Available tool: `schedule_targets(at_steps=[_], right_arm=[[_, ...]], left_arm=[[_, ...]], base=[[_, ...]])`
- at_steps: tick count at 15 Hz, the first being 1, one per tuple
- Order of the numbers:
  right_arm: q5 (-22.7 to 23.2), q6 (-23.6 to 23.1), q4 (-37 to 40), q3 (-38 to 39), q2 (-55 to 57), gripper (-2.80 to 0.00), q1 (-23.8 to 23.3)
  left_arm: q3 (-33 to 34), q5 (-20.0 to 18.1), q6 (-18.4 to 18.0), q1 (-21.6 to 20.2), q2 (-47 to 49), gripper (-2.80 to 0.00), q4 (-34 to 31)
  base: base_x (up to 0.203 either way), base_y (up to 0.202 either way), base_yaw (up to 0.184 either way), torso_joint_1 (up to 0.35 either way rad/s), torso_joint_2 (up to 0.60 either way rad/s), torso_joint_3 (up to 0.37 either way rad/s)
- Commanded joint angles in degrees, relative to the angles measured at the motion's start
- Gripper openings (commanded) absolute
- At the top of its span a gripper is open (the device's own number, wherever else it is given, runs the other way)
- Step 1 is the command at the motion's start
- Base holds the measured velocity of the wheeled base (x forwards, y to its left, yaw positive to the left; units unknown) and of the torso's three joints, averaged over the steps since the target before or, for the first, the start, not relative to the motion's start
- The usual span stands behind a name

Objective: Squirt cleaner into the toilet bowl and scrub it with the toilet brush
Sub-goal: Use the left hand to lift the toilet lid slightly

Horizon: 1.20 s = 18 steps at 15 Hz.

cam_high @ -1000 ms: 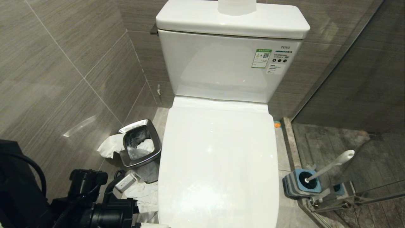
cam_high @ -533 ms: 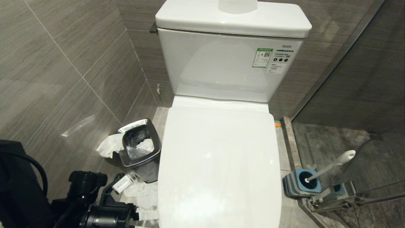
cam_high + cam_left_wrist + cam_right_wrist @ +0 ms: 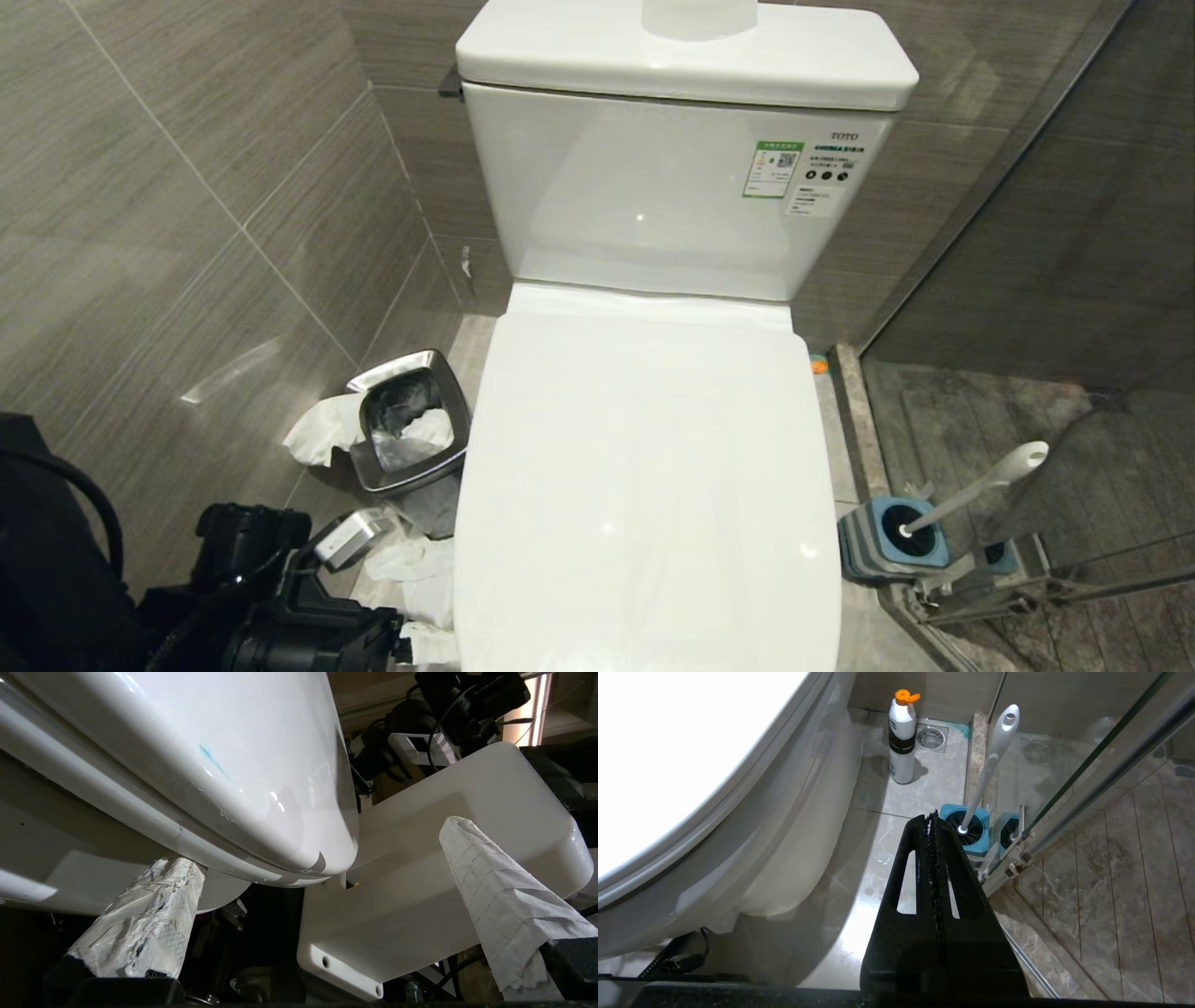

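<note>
The toilet brush [image 3: 971, 499] stands in its blue-and-grey holder [image 3: 887, 541] on the floor at the toilet's right, by the glass shower door, its long white handle leaning up and away from the toilet. The toilet lid [image 3: 644, 485] is partly raised. The left gripper [image 3: 322, 877], fingers wide apart and wrapped in paper, sits at the lid's front edge; the right gripper [image 3: 934, 821] hangs pressed shut, pointing toward the holder.

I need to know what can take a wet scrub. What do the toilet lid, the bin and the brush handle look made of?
Lid: glossy white, with sharp highlights; plastic or glazed ceramic, can't tell. Bin: probably dark grey plastic, with a glossy, partly silvery rim. Brush handle: smooth white, probably moulded plastic, with a hanging hole at its tip.
</note>
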<state>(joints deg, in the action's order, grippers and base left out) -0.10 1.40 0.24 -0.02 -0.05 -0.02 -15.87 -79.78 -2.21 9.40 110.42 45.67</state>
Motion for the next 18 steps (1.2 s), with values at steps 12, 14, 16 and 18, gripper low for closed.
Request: schedule_targets(at_steps=[12,14,16,18], right_arm=[[0.0,0.0,0.0,0.0,0.0,-2.8,0.0],[0.0,0.0,0.0,0.0,0.0,-2.8,0.0],[0.0,0.0,0.0,0.0,0.0,-2.8,0.0],[0.0,0.0,0.0,0.0,0.0,-2.8,0.0]], left_arm=[[0.3,-5.3,5.6,-1.6,-13.6,0.0,-5.1],[0.3,-5.4,5.7,-0.2,-16.0,0.0,-6.5],[0.1,-6.1,5.7,1.1,-17.5,0.0,-8.5],[-0.1,-6.2,5.6,3.4,-18.8,0.0,-9.9]], base=[[0.0,0.0,0.0,0.0,0.0,0.0],[0.0,0.0,0.0,0.0,0.0,0.0],[0.0,0.0,0.0,0.0,0.0,0.0],[0.0,0.0,0.0,0.0,0.0,0.0]])
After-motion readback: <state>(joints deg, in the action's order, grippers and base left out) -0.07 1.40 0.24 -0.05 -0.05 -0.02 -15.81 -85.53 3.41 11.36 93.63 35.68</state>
